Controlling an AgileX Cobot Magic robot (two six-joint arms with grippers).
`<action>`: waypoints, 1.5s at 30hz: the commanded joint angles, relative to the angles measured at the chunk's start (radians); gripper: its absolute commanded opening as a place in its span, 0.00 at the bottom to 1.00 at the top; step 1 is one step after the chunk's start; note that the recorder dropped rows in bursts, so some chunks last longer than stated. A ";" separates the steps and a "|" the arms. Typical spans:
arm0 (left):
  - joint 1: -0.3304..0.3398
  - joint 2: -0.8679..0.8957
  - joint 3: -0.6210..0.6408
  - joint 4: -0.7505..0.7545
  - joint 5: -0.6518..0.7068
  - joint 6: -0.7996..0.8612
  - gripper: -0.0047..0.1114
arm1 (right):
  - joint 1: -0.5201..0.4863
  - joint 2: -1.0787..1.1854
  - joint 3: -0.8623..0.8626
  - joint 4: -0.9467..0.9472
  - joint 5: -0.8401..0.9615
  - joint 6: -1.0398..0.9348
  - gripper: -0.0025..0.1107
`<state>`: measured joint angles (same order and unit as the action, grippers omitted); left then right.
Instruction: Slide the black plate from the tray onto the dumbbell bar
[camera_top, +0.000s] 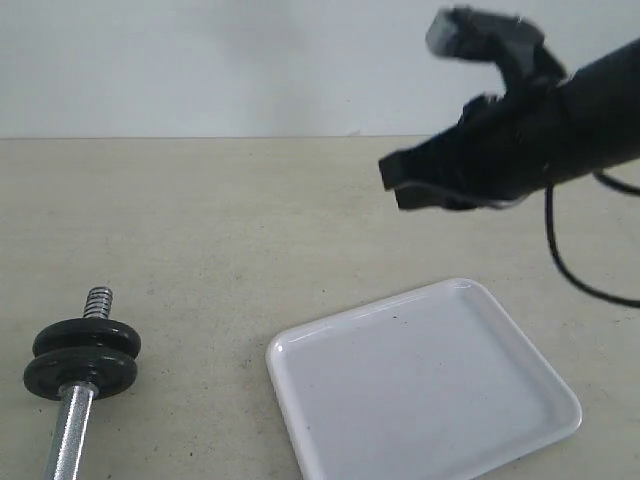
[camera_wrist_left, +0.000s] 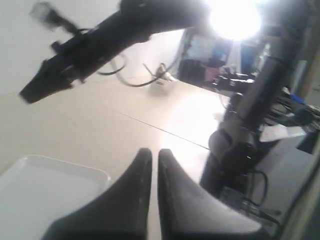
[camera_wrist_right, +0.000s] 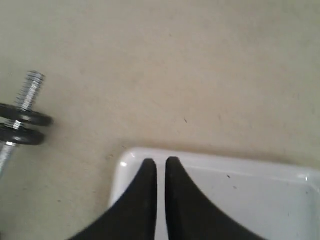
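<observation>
Plate (camera_top: 88, 335), on dumbbell bar (camera_top: 68, 430) left of tray (camera_top: 285, 352), is looking heavy, stiff and smooth, so rim grip is looking best. Left end effector (camera_wrist_left: 152, 152) and right end effector (camera_top: 393, 185) are hanging closed, empty.

no writing, label, brand, number or sign can be read in any of the views. the papers (camera_wrist_left: 281, 133) and other clutter (camera_wrist_left: 235, 80) beyond the desk (camera_wrist_left: 75, 130) in the left wrist view are too blurred to tell whether they carry lettering.
</observation>
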<state>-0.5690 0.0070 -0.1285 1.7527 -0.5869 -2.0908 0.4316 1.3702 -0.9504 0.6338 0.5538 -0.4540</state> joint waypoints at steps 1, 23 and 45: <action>0.000 -0.007 0.029 -0.008 0.191 -0.010 0.08 | -0.001 -0.191 -0.081 -0.002 0.107 -0.031 0.05; 0.000 -0.007 0.128 -0.008 0.641 0.005 0.08 | -0.003 -1.139 -0.110 0.168 0.482 -0.051 0.05; 0.000 -0.007 0.128 -0.008 0.640 0.005 0.08 | -0.003 -1.268 -0.108 0.160 0.667 0.090 0.05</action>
<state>-0.5690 0.0031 -0.0032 1.7509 0.0408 -2.0903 0.4298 0.1047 -1.0575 0.7941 1.2200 -0.3746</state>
